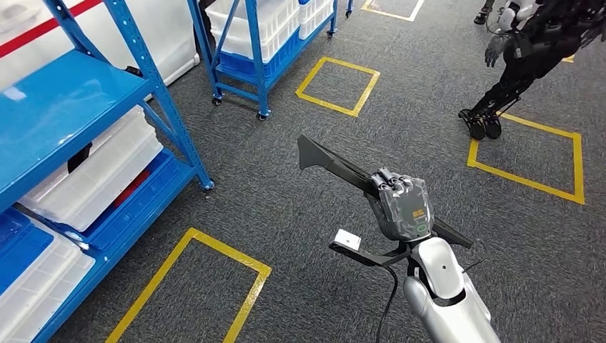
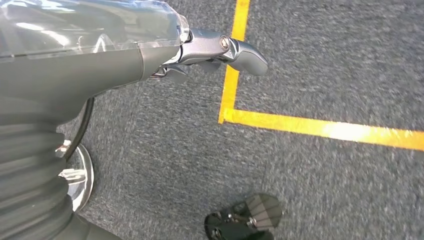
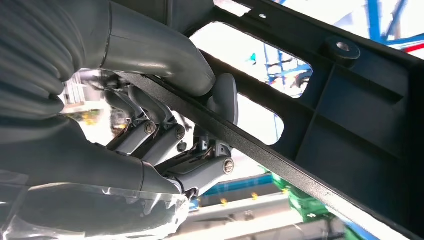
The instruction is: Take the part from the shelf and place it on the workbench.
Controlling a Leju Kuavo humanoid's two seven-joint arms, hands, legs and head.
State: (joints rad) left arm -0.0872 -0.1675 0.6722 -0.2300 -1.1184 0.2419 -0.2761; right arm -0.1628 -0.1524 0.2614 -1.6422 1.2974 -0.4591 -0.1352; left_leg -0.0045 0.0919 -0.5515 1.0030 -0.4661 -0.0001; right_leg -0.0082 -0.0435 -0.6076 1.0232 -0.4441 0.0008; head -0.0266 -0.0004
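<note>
While I watched the head view, my right hand had its fingers closed around the black part, carried in the air over grey carpet. Its long axis ran diagonally, wide end pointing up-left toward the blue shelf, other end down-right past the wrist. Left hand hung over the floor, holding nothing; how far its fingers were spread I couldn't tell.

black part partly hidden under right hand, blue shelf cut off at left edge
</note>
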